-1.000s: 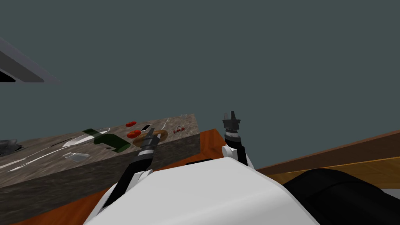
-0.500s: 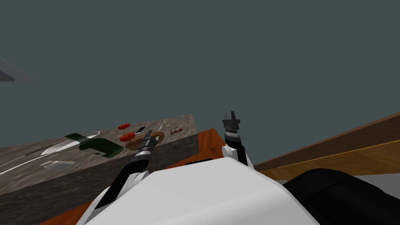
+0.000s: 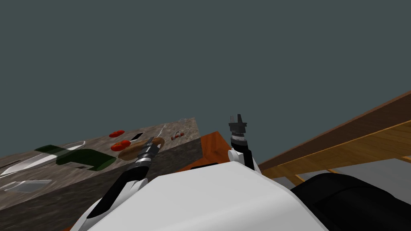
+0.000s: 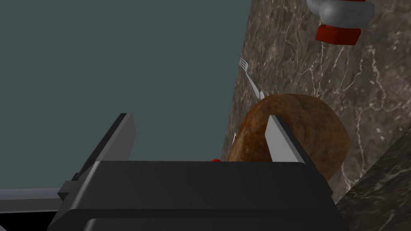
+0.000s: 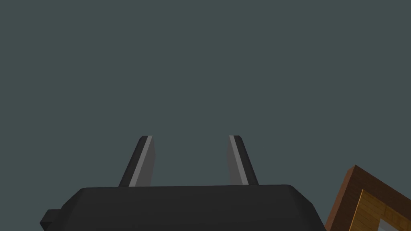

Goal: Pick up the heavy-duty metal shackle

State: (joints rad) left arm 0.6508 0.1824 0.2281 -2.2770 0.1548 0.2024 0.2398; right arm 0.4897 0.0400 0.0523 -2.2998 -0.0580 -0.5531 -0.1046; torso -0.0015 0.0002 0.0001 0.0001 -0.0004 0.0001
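The shackle (image 3: 177,135) is a small grey U-shaped bow with red ends, lying near the far right corner of a brown marbled counter (image 3: 72,184). In the left wrist view the shackle (image 4: 341,12) lies ahead of the gripper and off to one side. My left gripper (image 3: 151,140) (image 4: 198,117) hovers open over the counter's front edge, with a brown rounded loaf (image 4: 309,128) (image 3: 134,148) behind one finger. Nothing is between its fingers. My right gripper (image 3: 237,118) (image 5: 190,137) is raised to the right of the counter, open and empty.
Two red tomatoes (image 3: 119,145) sit left of the loaf, and a fork (image 4: 249,78) lies beyond it. A dark green object (image 3: 84,158) and pale blades (image 3: 24,185) lie further left. Orange wood (image 3: 210,146) adjoins the counter's right end. A wooden frame (image 3: 361,134) runs at right.
My head view has swung, sliding the counter left and down in the picture. The left gripper now sits at the loaf's right end rather than over its middle. The right arm is unchanged.
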